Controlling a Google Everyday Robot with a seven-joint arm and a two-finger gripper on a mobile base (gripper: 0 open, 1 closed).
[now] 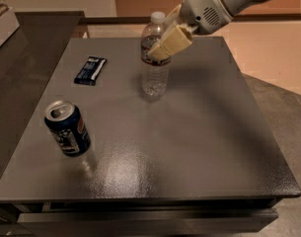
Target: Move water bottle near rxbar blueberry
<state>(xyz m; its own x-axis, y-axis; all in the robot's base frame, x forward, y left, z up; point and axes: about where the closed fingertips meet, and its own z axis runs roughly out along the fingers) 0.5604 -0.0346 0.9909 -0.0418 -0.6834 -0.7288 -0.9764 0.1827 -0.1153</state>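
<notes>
I see gripper [155, 49] jaws clamped on upright water bottle [155, 77], table [204, 132] mid-rear | rxbar blueberry [90, 70] apart, left | Pepsi can [67, 128] front-left

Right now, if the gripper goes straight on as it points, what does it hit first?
The bottle: the gripper, reaching down-left, is shut on its upper part. Past it the line seems to drop to the table near the rxbar, though depth is unclear.
</notes>
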